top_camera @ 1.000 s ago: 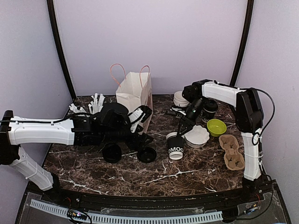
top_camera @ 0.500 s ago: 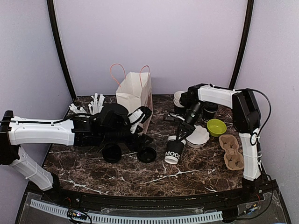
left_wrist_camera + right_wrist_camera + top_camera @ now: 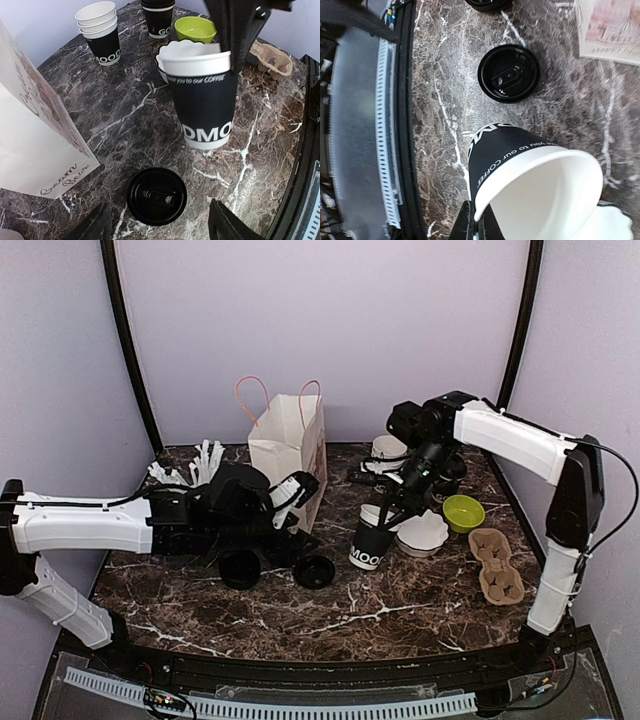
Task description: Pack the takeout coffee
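My right gripper (image 3: pixel 385 512) (image 3: pixel 477 219) is shut on the rim of a lidless black cup (image 3: pixel 368 543) (image 3: pixel 202 100) (image 3: pixel 520 155) with white lettering and a white lining. It holds the cup tilted near the table's middle. A loose black lid (image 3: pixel 315 571) (image 3: pixel 156 196) (image 3: pixel 508 73) lies flat just left of the cup. My left gripper (image 3: pixel 310 512) (image 3: pixel 160 222) hovers open over that lid with nothing between its fingers. A takeout coffee cup (image 3: pixel 158 20) with a black lid stands at the back right, mostly hidden behind the right arm in the top view.
A white paper bag (image 3: pixel 290 445) (image 3: pixel 30 125) stands open at the back. Also present are a stack of lidless cups (image 3: pixel 388 452) (image 3: pixel 100 30), a green bowl (image 3: pixel 463 512), a white scalloped dish (image 3: pixel 425 532), a cardboard carrier (image 3: pixel 500 565), a second lid (image 3: pixel 240 568) and white sticks (image 3: pixel 205 462).
The right gripper has closed on the lidless cup's rim, and its arm has risen, tilting the cup and shifting it slightly left. The left arm has shifted slightly left.
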Robot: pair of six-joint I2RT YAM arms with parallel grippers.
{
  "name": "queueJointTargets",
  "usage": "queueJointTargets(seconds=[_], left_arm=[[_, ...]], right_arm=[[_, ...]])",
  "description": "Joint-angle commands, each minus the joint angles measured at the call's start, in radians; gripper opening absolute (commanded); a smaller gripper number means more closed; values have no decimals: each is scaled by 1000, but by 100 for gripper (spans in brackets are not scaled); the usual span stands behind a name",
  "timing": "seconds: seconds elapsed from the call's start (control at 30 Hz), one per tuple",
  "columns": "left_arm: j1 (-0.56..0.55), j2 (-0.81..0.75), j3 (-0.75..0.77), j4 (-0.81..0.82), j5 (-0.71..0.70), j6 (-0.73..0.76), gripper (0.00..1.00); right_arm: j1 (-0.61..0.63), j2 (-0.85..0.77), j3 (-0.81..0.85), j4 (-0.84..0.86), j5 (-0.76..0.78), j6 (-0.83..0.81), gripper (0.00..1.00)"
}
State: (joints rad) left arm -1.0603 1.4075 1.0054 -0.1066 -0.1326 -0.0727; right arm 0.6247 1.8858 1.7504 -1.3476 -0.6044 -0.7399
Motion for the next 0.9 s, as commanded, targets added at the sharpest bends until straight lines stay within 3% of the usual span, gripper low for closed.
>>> queueJointTargets(seconds=[0.0, 0.17, 0.4, 0.5, 0.73, 0.87], left_arm=[[-1, -18, -33, -113, -48, 26, 68], [0, -13, -51, -164, -126, 22, 67], [13, -3, -94, -157, -151, 23, 67], [14, 15, -101, -149, -138, 25, 67], [14, 21, -108, -146, -108, 54, 65], [11, 19, -117, -117, 36, 128, 61]], right_arm=[[98, -101, -82, 133, 268, 92, 0], [202, -125, -173, 200, 452, 109, 0], [292, -114, -224, 228, 498, 109, 1], [305, -109, -220, 217, 499, 100, 8], [313, -126, -204, 168, 439, 70, 36], [313, -150, -148, 98, 366, 40, 42]])
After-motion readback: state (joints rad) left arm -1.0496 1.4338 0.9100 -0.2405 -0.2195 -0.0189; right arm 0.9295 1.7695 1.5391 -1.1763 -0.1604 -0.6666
